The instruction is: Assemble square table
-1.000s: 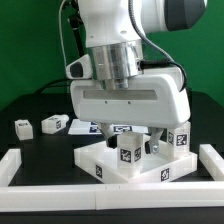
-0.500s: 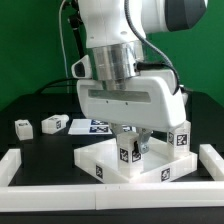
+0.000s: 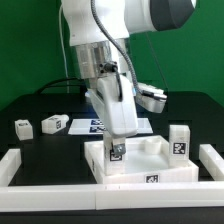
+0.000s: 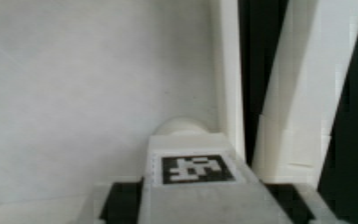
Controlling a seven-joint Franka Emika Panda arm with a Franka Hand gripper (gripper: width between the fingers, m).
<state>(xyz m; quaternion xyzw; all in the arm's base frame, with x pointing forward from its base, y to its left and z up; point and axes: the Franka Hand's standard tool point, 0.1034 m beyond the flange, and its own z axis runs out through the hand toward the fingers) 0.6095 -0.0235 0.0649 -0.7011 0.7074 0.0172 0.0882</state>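
Observation:
The square table's white top lies flat at the front of the table. A white tagged leg stands on its near corner on the exterior view's left, and my gripper comes down from above and is shut on it. In the wrist view the same leg fills the space between my dark fingers, with the white top under it. A second leg stands upright at the top's near corner on the exterior view's right. Two more legs lie loose on the exterior view's left.
White L-shaped border rails close off the front and both sides of the work area; one rail runs beside the top in the wrist view. The marker board lies behind the arm. A green wall backs the scene.
My jaws have closed onto the leg. The wrist has turned, so the wide hand now shows edge-on. The table top has swung from a diamond pose to square with the front rail.

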